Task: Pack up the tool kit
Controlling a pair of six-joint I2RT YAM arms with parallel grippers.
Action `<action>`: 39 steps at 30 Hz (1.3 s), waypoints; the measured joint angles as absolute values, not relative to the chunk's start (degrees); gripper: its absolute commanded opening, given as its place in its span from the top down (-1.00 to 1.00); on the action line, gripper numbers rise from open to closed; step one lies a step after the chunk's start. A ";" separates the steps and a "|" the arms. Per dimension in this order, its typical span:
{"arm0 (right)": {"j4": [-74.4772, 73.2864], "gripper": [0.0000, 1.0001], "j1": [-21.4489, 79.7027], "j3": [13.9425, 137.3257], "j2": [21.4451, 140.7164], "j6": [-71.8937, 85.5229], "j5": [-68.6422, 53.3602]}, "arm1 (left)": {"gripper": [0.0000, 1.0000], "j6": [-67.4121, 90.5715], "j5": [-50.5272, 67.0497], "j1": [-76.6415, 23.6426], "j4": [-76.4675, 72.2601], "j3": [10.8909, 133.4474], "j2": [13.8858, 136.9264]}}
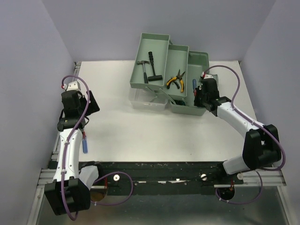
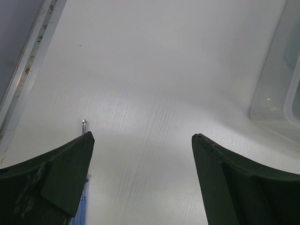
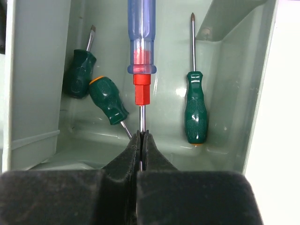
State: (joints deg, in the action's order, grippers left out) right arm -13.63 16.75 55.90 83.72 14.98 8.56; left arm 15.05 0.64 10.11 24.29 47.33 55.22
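The pale green toolbox (image 1: 157, 51) stands open at the back, its tiers stepped out. A hammer (image 1: 150, 65) lies in the left tray and yellow-handled pliers (image 1: 175, 80) in the middle one. My right gripper (image 3: 142, 136) is shut on the metal shaft of a blue-handled screwdriver (image 3: 141, 42) with a red collar, holding it over the toolbox's bottom compartment (image 3: 225, 79). Three green screwdrivers (image 3: 196, 112) lie in that compartment. My left gripper (image 2: 143, 136) hangs open over bare table with nothing between its fingers. Another blue screwdriver (image 1: 86, 144) lies on the table beneath the left arm, and its tip (image 2: 84, 123) shows beside the left finger.
The translucent lid (image 1: 147, 99) lies on the table in front of the toolbox, and its corner (image 2: 281, 93) shows at the right of the left wrist view. A metal rail (image 2: 28, 70) borders the table's left edge. Grey walls enclose the table.
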 measured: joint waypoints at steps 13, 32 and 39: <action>-15.90 -0.21 16.75 59.02 83.50 14.50 8.60 | -0.98 15.07 2.68 10.13 25.08 47.35 61.14; -15.07 -0.22 16.75 62.81 73.03 12.38 6.33 | -0.65 20.43 -4.43 20.32 28.67 44.45 72.07; -14.61 -0.22 16.75 61.58 67.68 12.38 5.89 | -0.50 19.59 -3.46 20.40 28.86 45.80 78.32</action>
